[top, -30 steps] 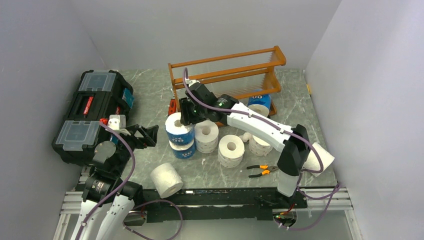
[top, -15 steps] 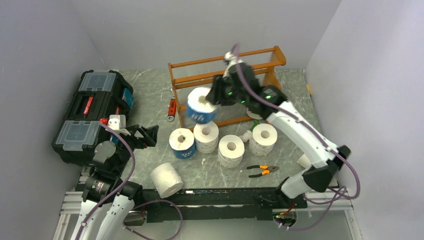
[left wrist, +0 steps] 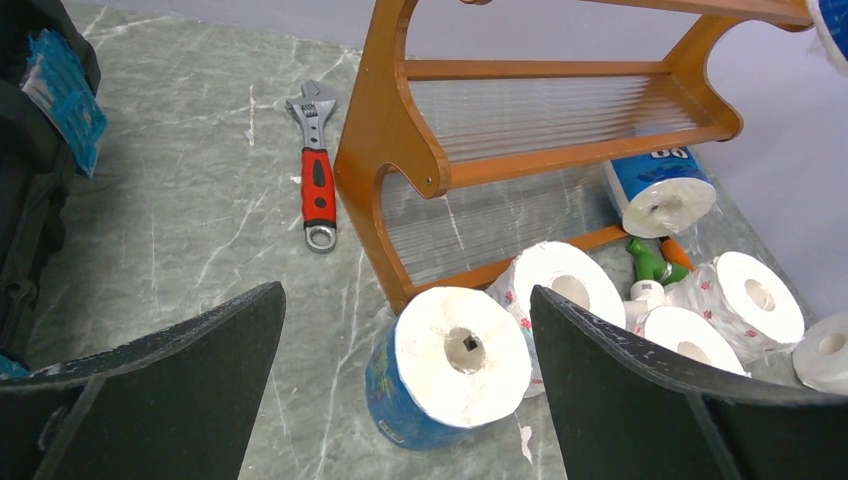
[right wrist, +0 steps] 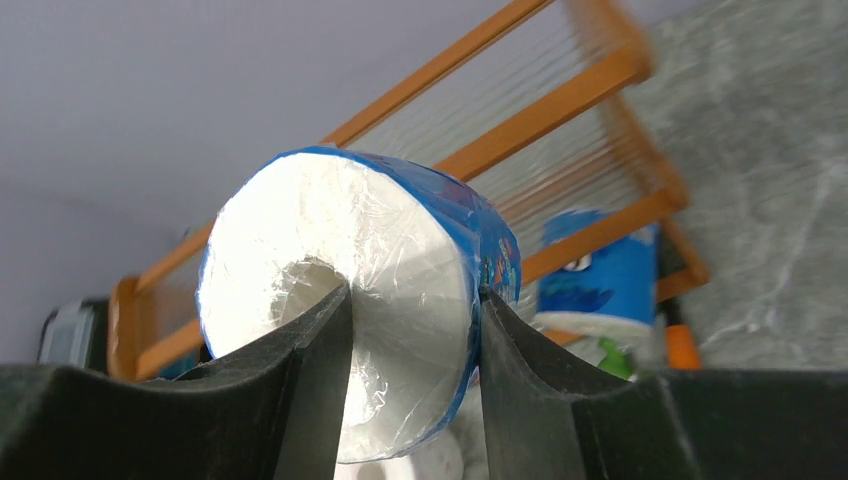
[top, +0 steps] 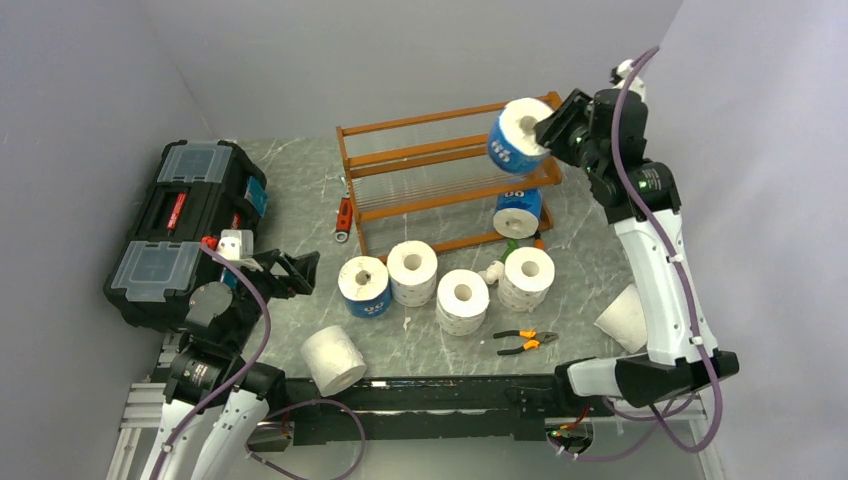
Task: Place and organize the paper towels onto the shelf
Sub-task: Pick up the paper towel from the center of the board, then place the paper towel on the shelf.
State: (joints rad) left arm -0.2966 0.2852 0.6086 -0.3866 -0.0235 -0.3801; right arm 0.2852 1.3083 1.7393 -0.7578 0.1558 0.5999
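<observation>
Jaws of the left gripper [top: 295, 272] stand wide apart, well short of the shelf [top: 420, 155] at its left. Four paper towels [top: 412, 270] stand in a row just before the shelf, a blue roll [top: 518, 213] lying at its lower right end. The right gripper [top: 548, 125] is clamped on a blue-wrapped roll [top: 518, 137] up by the shelf's top right corner

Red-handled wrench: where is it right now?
In the top view, the wrench lies flat on the table, just off the left end of the shelf, between it and the black toolbox.
</observation>
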